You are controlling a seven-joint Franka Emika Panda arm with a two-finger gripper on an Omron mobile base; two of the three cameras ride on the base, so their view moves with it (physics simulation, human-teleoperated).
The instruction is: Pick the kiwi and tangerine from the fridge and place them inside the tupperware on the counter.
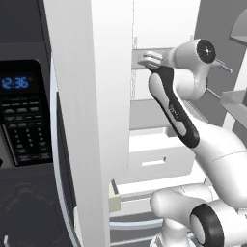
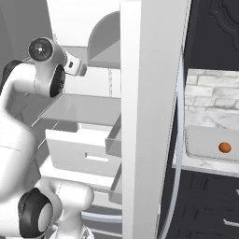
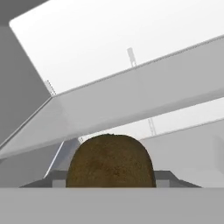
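Observation:
A brown fuzzy kiwi [image 3: 109, 162] sits close up between my two dark fingertips [image 3: 165, 178] in the hand view, and my gripper [image 3: 110, 182] is shut on it. Behind it a pale grey fridge shelf [image 3: 131, 105] slants across. From the left base view my arm reaches into the open white fridge [image 1: 72, 120], the gripper [image 1: 145, 60] at an upper shelf. In the right base view the orange tangerine [image 2: 225, 147] lies inside the light grey tupperware [image 2: 203, 140] on the marble counter [image 2: 198, 164], right of the fridge.
A dark microwave with a blue clock [image 1: 17, 83] stands left of the fridge. The fridge's open white door rises between my arm and the counter. A white inner drawer [image 1: 154, 157] sits below the hand, with door shelves [image 1: 234, 101] at right.

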